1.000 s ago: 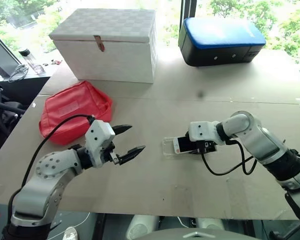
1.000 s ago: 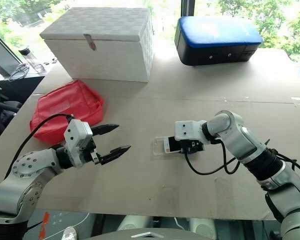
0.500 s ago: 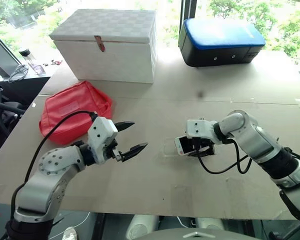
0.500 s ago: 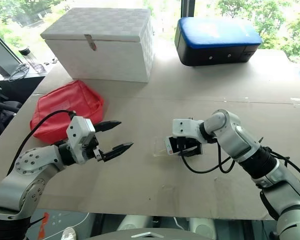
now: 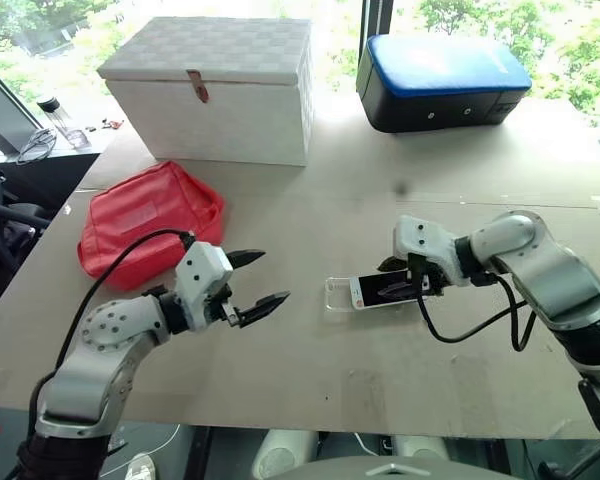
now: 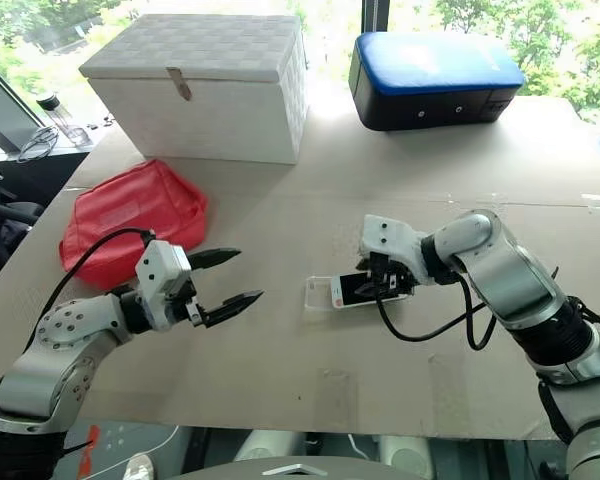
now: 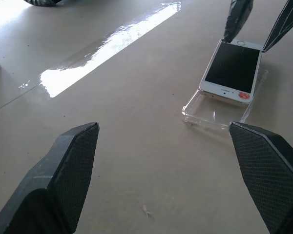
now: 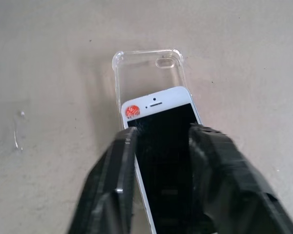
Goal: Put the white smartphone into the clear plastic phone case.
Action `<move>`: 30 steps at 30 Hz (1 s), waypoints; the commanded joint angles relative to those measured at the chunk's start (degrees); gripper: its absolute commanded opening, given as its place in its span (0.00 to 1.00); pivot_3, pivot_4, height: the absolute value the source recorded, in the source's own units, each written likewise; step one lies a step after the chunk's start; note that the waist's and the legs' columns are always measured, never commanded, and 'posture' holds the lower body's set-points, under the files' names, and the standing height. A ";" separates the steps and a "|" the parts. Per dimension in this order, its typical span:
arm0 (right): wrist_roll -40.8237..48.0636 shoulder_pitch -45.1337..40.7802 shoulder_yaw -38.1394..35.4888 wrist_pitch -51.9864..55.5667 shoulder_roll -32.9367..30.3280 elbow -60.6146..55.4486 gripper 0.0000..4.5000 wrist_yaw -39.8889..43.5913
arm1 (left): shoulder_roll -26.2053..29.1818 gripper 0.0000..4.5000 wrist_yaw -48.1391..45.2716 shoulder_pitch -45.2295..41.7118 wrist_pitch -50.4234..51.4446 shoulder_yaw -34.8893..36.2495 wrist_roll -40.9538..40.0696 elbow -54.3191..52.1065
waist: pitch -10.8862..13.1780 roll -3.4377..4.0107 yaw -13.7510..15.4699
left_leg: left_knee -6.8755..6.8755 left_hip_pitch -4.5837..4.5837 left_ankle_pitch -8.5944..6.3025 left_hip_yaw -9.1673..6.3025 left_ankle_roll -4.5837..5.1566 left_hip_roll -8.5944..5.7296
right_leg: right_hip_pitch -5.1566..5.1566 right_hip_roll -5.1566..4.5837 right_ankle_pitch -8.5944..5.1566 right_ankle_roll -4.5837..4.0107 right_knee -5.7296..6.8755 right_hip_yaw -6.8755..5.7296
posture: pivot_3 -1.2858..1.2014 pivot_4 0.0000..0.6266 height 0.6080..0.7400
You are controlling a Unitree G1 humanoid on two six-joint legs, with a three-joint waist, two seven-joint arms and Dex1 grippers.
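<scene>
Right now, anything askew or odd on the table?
Yes: the white smartphone lies only partway over the clear plastic phone case, leaving the case's camera-hole end bare. The right gripper straddles the phone's long edges. A red sticker marks its top bezel.

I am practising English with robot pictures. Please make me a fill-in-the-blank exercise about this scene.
1. The white smartphone lies partly inside the clear ____.
2. The right gripper has its fingers at the phone's two long ____.
3. The left gripper hangs ____ above the table.
4. Near the white box lies a ____ pouch.

Missing words: case; sides; open; red
</scene>
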 commanded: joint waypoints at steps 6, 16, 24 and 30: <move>-2.70 2.12 3.64 -1.52 3.11 6.04 0.02 -8.50 | -0.14 0.97 -1.38 0.91 -3.41 0.35 0.56 0.67 | 0.00 0.00 0.10 | 0.00 0.00 0.00 0.01 0.00 0.00 | 0.00 0.00 0.00 0.00 0.00 -0.01 | 0.52 0.24 1.00; -4.94 5.58 10.77 -2.41 0.93 9.68 0.02 -8.49 | -0.13 0.97 1.08 -0.12 0.58 -1.00 -0.16 -3.86 | -0.37 -0.24 0.11 | 0.01 0.19 0.00 -0.02 0.00 0.00 | 0.22 0.01 -0.05 -0.05 0.00 -0.03 | 0.52 0.24 1.00; 5.81 6.84 -4.00 0.32 3.94 0.16 0.02 -10.30 | -0.47 0.97 2.00 -2.16 2.72 -2.61 -0.14 -4.75 | -0.28 -0.14 0.21 | 0.03 0.15 0.00 -0.07 0.00 0.00 | 0.22 0.01 -0.02 0.00 0.00 -0.09 | 0.52 0.24 1.00; 11.69 4.21 -12.81 7.08 1.33 -7.00 0.02 -12.84 | -0.76 0.97 1.74 -3.48 3.30 -3.42 -0.16 -4.33 | -0.08 0.03 0.10 | -0.05 -0.03 0.00 -0.05 0.00 0.00 | -0.03 0.02 0.07 0.13 0.00 -0.04 | 0.52 0.24 1.00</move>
